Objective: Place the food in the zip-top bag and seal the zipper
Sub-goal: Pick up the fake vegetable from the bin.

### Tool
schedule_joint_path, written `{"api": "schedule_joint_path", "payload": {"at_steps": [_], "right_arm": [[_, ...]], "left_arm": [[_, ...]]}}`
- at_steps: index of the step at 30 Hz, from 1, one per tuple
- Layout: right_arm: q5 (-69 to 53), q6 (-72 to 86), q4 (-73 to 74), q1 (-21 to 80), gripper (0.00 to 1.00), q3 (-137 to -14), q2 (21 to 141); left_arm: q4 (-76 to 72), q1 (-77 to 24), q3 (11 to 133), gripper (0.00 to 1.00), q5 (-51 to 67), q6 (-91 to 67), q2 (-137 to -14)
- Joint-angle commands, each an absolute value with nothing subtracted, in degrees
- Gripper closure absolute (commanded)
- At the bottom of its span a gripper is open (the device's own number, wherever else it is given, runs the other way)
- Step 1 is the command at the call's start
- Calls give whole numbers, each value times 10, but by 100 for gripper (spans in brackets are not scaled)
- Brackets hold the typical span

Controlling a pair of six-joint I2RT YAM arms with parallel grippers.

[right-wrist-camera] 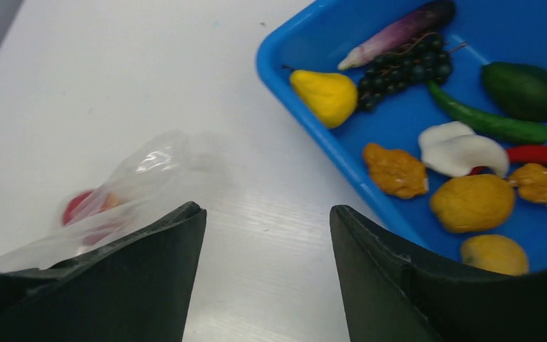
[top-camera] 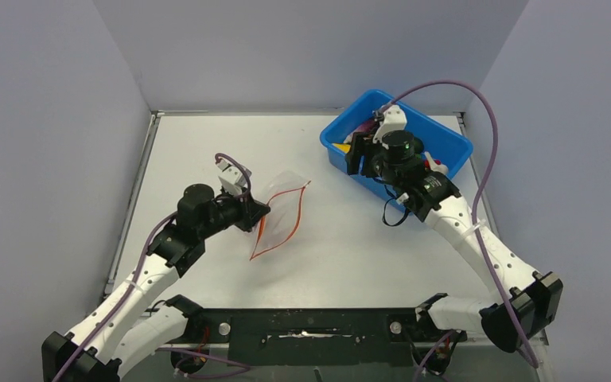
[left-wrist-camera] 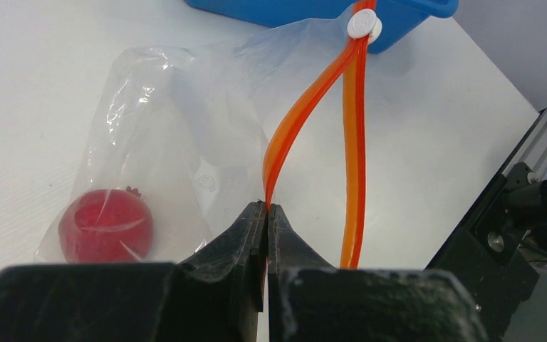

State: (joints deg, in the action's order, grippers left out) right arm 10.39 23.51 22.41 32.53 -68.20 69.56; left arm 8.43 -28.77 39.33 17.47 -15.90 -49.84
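Tips of left fingers (left-wrist-camera: 236,239) pressed tight together on one orange lip of zipper (left-wrist-camera: 305,107). Other lip parted from it, running alongside; both meet at white slider (left-wrist-camera: 363,23) at far end. Beside held lip, clear zip-top bag (left-wrist-camera: 185,121), mouth open, hanging crinkled above worktop (left-wrist-camera: 28,85). Holds red ball (left-wrist-camera: 105,224) inside, near closed bottom.

Right fingers (right-wrist-camera: 149,278) spread wide, gripping nothing, hanging over near-left rim of blue tub (right-wrist-camera: 295,107), well apart from bag. Tub at far right of worktop.

Inside tub: yellow pear (right-wrist-camera: 325,95) by rim, dark grapes (right-wrist-camera: 402,68) touching it, purple eggplant (right-wrist-camera: 399,32) just behind grapes. Farther in: long green vegetable (right-wrist-camera: 488,122), dark green avocado (right-wrist-camera: 525,89), white piece (right-wrist-camera: 459,149), red chili (right-wrist-camera: 541,154) partly hidden. Nearest right fingers, orange lump (right-wrist-camera: 397,171) and yellow lemon (right-wrist-camera: 472,203).
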Motion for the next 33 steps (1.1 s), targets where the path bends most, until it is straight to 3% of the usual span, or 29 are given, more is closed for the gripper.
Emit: {"api": "schedule_joint_path", "payload": {"at_steps": [1,12,23,33], "right_arm": [[140,159,240,250,37,-724,735],[249,40,258,133,58,-803,902],[355,-47,271,73,63,-892,1079],[324,-72,274,29,62,-963,1169]], "left_arm": [[61,-288,383,100,182,-113,-480],[66,-285,384,100,189,-110,-487],[61,-285,379,100,199,-113,-469],[60,-284,361,100,187,-110,-452]]}}
